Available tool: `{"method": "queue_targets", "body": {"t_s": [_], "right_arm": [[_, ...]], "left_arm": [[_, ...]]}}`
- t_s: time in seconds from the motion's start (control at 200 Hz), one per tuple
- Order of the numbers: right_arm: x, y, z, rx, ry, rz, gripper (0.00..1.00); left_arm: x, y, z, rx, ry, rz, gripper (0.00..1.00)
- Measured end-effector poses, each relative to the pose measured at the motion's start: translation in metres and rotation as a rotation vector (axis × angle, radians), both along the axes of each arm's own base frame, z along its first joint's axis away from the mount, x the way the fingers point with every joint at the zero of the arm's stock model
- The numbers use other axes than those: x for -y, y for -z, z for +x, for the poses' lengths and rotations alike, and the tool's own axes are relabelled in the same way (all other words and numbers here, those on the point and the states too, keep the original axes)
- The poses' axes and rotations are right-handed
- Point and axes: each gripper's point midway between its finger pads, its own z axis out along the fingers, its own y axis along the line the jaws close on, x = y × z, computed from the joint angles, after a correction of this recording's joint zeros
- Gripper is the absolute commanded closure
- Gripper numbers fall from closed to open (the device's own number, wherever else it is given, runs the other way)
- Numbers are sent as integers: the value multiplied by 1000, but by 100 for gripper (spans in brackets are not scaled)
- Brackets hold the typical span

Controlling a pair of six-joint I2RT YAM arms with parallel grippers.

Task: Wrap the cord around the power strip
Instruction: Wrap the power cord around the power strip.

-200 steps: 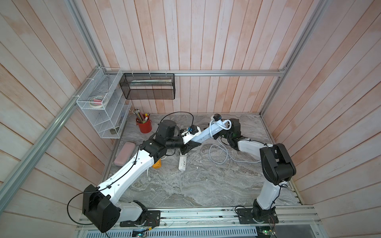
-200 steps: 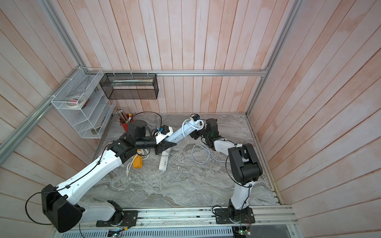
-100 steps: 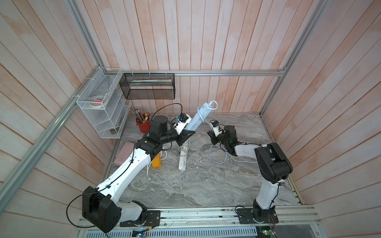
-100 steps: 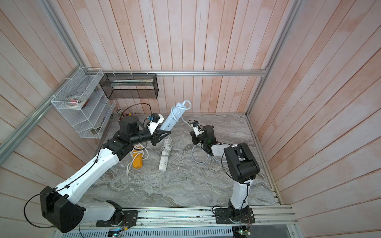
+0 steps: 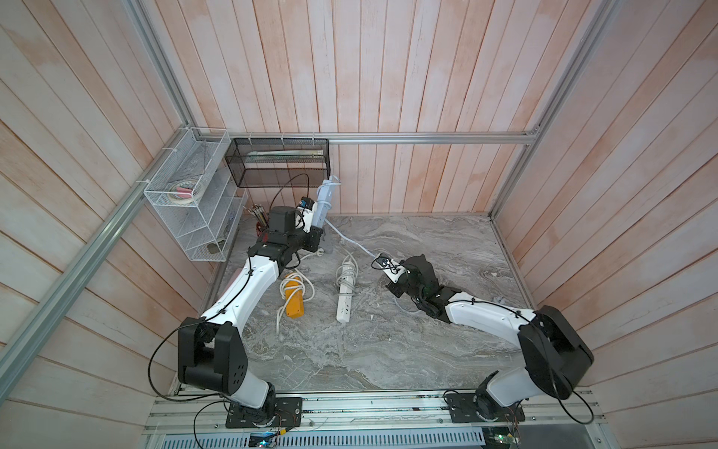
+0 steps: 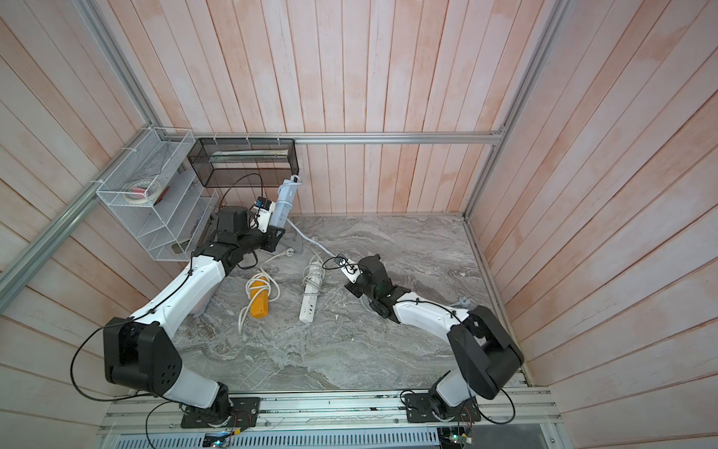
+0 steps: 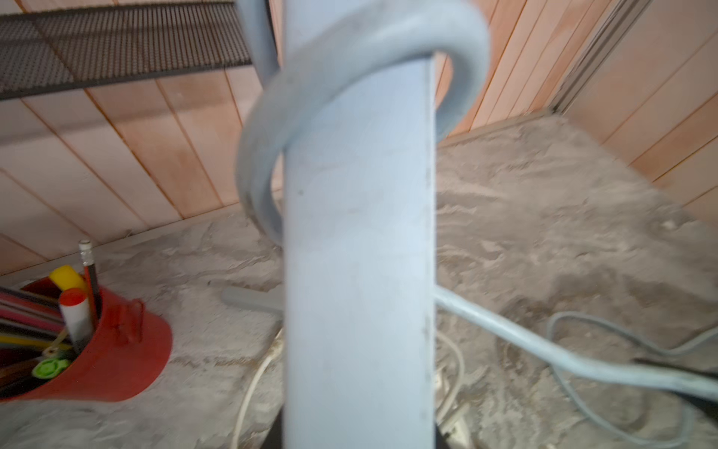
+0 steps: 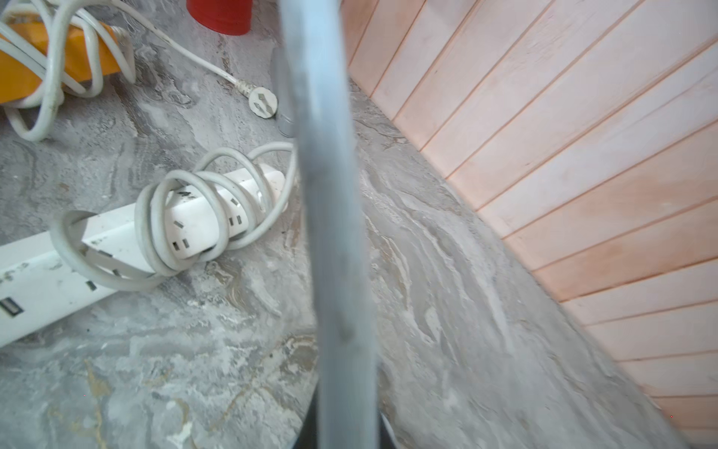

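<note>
The white-and-black left arm (image 5: 248, 287) reaches far forward, black left gripper (image 5: 318, 229) raised and clamped; the matching right arm (image 5: 481, 315) stretches low, right gripper (image 5: 384, 274) pinched closed.

Taut cord (image 5: 349, 240) between arms
Left gripper (image 5: 316, 232) held the power strip (image 5: 324, 198) upright, upper centre-left; right gripper (image 5: 382, 268) pinched the cord mid-frame.

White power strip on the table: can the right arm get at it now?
Probably not yet. The white power strip lies close to the right gripper with nothing between, but that gripper is shut on the grey cord.
</note>
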Motion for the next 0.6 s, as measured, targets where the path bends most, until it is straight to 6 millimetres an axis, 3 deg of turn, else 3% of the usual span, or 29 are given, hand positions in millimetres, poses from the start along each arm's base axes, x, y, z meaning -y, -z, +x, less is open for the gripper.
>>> {"method": "queue_targets", "body": {"t_s": [0.09,0.165,0.295,0.385,0.49,0.6], "right_arm": [[3,-39,-11,103,-29,-27,100],[-2,-70,-19,171,-71,-38,100],[-10,-129,-17,277,-115,-45,100],[-14,-164,-7,336,-135,-48,100],[-13,-183,17,339,-153,-54,100],[1,-174,53,260,-171,-60,100]], "left_arm": [[3,32,-5,-68,33,120,100],[18,53,-11,-107,95,215,100],[62,75,-30,-130,264,340,100],[95,83,-56,-140,421,389,100],[131,88,-92,-133,624,420,100],[160,89,-138,-108,818,392,100]]}}
